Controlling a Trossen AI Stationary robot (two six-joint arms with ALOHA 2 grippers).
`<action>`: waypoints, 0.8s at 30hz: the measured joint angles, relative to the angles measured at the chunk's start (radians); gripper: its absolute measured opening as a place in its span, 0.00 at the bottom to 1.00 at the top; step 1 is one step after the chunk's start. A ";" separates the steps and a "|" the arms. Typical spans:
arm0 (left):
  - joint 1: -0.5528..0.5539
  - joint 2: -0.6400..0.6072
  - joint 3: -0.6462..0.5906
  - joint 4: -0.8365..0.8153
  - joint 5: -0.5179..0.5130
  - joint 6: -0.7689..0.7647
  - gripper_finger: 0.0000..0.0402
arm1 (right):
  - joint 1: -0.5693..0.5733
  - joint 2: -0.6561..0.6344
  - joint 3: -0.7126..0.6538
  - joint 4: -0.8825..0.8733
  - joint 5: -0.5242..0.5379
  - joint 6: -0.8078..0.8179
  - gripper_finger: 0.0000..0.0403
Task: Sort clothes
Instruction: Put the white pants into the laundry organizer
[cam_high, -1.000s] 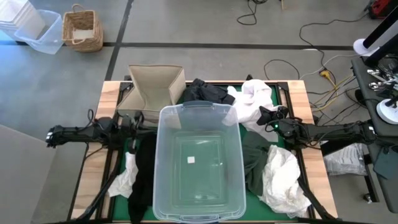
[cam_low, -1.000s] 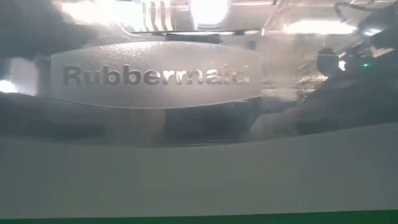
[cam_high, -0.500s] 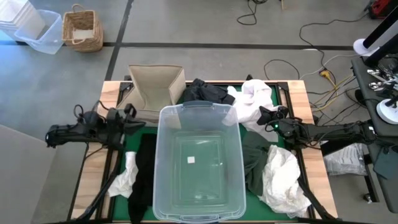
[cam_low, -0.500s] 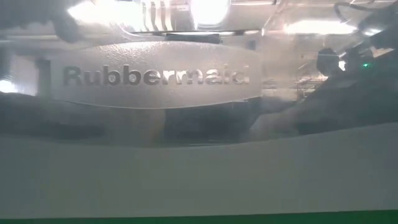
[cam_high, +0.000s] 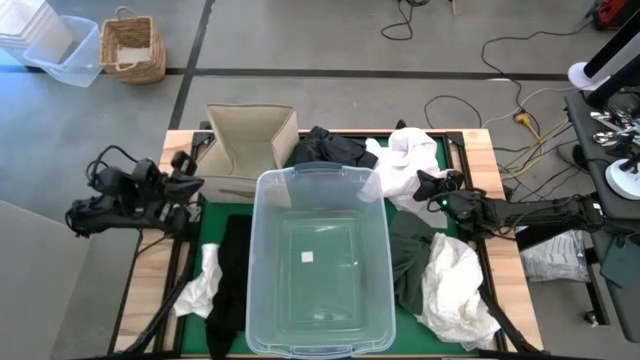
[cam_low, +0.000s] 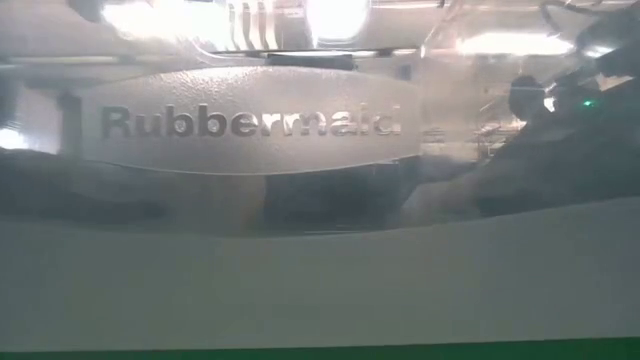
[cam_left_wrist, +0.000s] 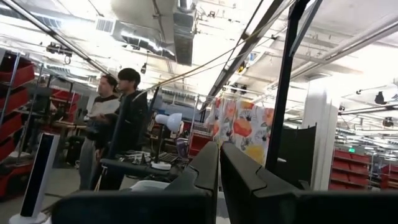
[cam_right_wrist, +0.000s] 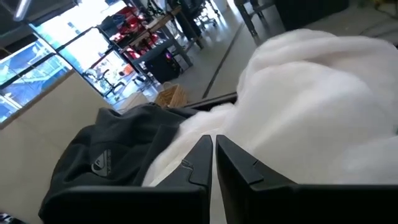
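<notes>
R gripper (cam_high: 424, 187): fingers pressed together, nothing between them, tip at edge of white garment (cam_high: 402, 165), which lies just ahead; charcoal garment (cam_right_wrist: 99, 163) beyond it. You're nearest w/ R arm. L gripper (cam_high: 196, 184): closed, empty, raised off table edge beside beige fabric box (cam_high: 250, 140). Clear tub (cam_high: 318, 260) empty, probably. Black garment (cam_high: 232, 275), other whites lie nearer table's front edge.

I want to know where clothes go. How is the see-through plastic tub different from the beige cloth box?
The clear plastic tub is see-through, hard-looking and stands upright in the table's middle. The beige fabric box is opaque, soft-sided and upright, at the far left corner. The tub looks larger from above. Both are open-topped with no clothes visible inside.
</notes>
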 joint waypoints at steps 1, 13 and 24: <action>0.000 0.000 0.003 -0.005 0.000 0.000 0.00 | 0.000 0.000 0.000 0.031 -0.003 -0.039 0.03; 0.000 0.000 -0.004 -0.009 -0.003 0.000 0.00 | 0.000 0.000 0.000 0.419 -0.361 -0.568 0.03; 0.000 0.000 -0.003 0.002 -0.003 -0.007 0.00 | -0.002 0.000 0.038 0.424 -0.367 -0.632 0.03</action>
